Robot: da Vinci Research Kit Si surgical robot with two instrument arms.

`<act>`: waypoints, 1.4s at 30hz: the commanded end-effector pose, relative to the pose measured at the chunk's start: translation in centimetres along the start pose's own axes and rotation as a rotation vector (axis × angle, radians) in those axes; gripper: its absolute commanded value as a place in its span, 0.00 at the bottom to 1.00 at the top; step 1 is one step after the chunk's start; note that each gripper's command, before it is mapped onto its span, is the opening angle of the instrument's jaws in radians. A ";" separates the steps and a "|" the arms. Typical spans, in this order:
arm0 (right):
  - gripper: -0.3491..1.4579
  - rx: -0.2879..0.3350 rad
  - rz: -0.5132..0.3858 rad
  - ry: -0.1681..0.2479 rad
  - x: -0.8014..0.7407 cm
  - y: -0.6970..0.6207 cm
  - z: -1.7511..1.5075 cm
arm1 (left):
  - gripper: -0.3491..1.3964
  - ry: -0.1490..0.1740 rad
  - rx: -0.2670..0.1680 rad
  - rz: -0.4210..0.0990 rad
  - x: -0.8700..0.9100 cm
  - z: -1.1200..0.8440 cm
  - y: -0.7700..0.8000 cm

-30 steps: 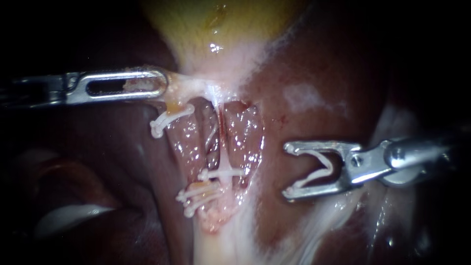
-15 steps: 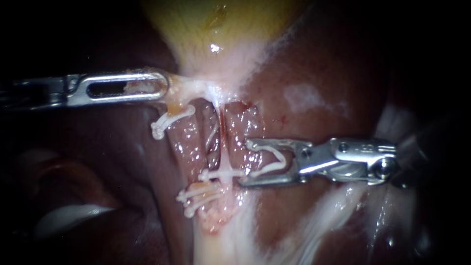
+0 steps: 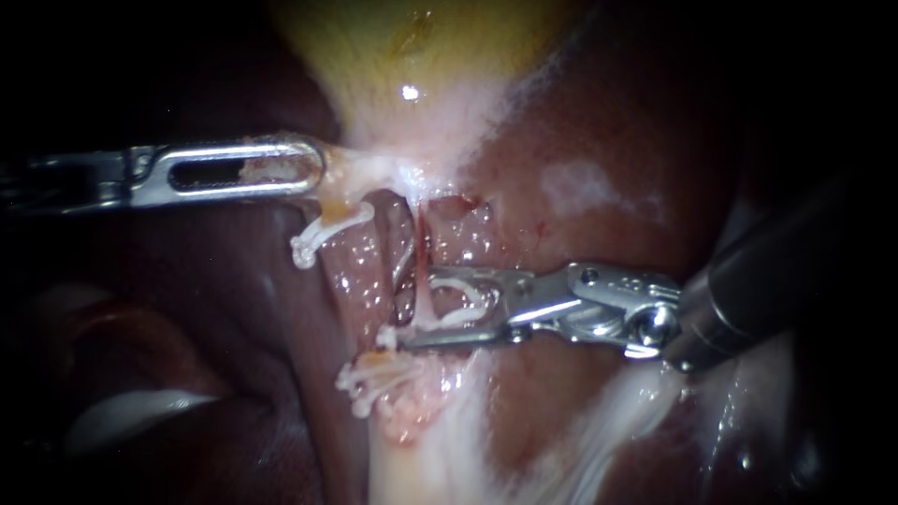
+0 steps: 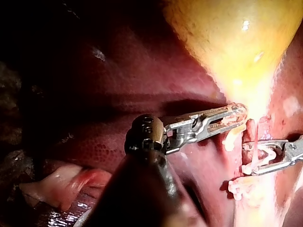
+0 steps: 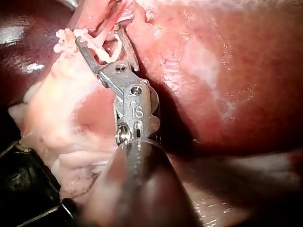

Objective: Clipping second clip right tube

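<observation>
Right tube (image 3: 424, 297): thin pale strand, long axis running from gallbladder (image 3: 412, 56), nearly square to right instrument (image 3: 416, 309). Its jaws stand apart, both holding open clip (image 3: 479, 301). Tube lies between clip legs, just beside placed clip (image 3: 385, 334). Left instrument (image 3: 313, 168), jaws clamped on pale tissue (image 3: 360, 173), sits at tube's gallbladder end. Right one nearer; closing looks next.

Left instrument (image 3: 313, 168): bright polished metal, tissue scraps stuck on slotted jaw. Right instrument (image 3: 432, 304): same shiny metal; shaft toward 3 o'clock dark, matt. Held clip (image 3: 472, 299): white, smooth, plastic-looking. Wet, glossy: yellow gallbladder (image 3: 421, 47) at 12 o'clock, dark-red liver (image 3: 608, 140).
</observation>
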 end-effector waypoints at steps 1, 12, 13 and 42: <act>0.46 0.008 0.012 0.012 0.01 0.00 0.01 | 0.00 0.000 -0.001 0.000 0.00 0.00 0.00; 0.45 0.151 0.145 0.129 0.05 -0.14 0.11 | 0.00 -0.001 -0.002 0.000 0.00 0.00 0.00; 0.45 0.160 0.155 0.130 0.06 -0.15 0.11 | 0.00 -0.001 -0.002 0.000 0.01 0.00 0.00; 0.00 0.165 0.292 0.118 0.10 -0.23 -0.08 | 0.00 -0.002 -0.003 0.002 0.03 0.01 0.04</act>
